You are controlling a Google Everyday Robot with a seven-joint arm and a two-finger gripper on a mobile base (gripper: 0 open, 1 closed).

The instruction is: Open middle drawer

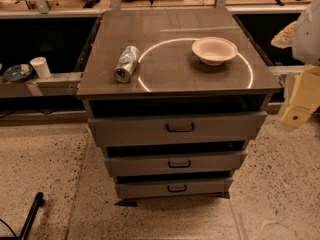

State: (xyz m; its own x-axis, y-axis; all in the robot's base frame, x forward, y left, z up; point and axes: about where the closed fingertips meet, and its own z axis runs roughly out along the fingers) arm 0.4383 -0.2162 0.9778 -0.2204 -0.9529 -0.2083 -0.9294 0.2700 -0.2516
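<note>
The speckled floor (40, 174) is carrying a grey cabinet (170, 76). The middle drawer (150, 164) is sitting lower left of the gripper (298, 104), whose state I cannot tell. Aiming high is risking the top drawer (140, 129); a jolt, the can (126, 63) rolling.

Single camera view, set high, in front of grey cabinet (175, 74); faces forward and steeply down, so cabinet top and all three drawer fronts show together; middle drawer (210, 162) lies well below frame centre; moderate range, whole cabinet in frame, speckled floor (45, 164) visible on both sides, workbench (160, 8) along top edge; gripper (300, 101) enters at right edge of frame, beside cabinet's right side, above floor.
</note>
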